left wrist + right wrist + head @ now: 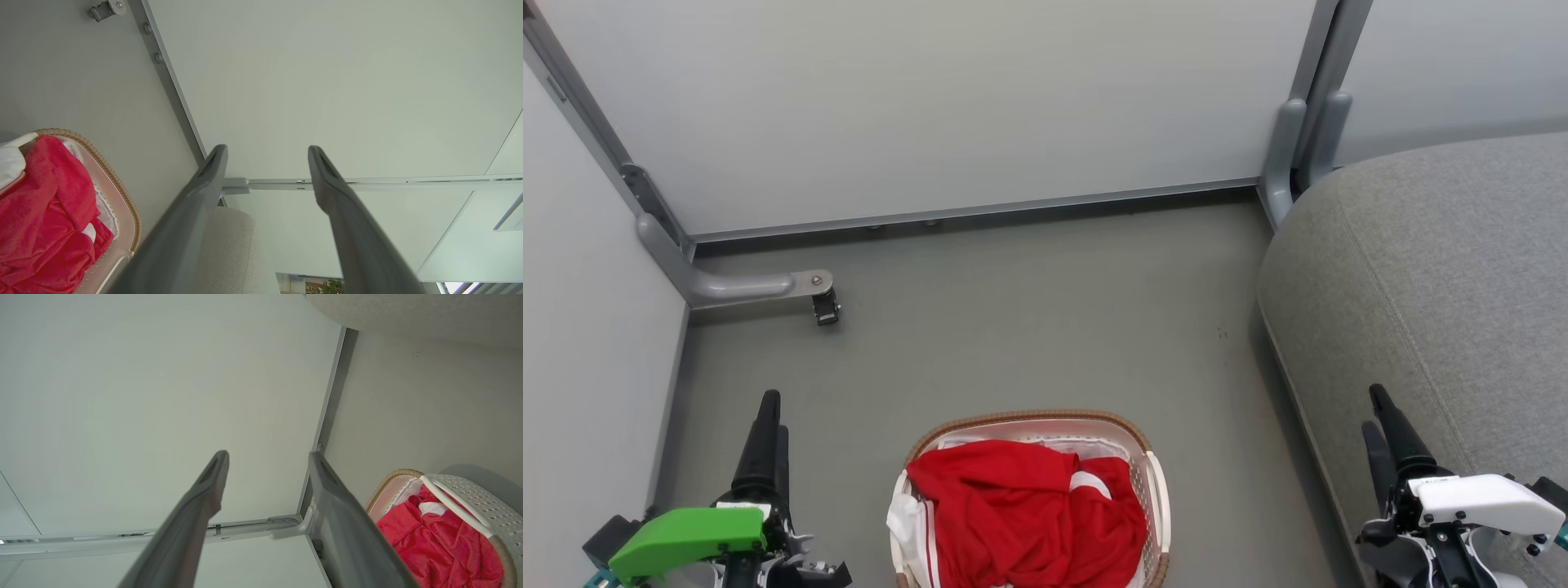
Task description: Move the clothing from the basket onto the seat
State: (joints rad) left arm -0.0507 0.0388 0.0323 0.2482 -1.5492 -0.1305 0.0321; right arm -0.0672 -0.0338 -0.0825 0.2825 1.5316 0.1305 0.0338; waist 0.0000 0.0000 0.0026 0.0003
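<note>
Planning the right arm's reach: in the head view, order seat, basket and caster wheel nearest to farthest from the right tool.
1. seat, at the right, just by the right tool.
2. basket, bottom centre.
3. caster wheel, far left.

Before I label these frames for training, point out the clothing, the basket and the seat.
clothing (pixel 1013 506), head view, middle of the red fabric
basket (pixel 1033 416), head view, far brown rim
seat (pixel 1437 269), head view, bare grey cushion top

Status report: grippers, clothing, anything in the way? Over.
Open and empty: left gripper, right gripper. Red clothing piled in basket, none on visible seat. Nothing seen between them.
</note>
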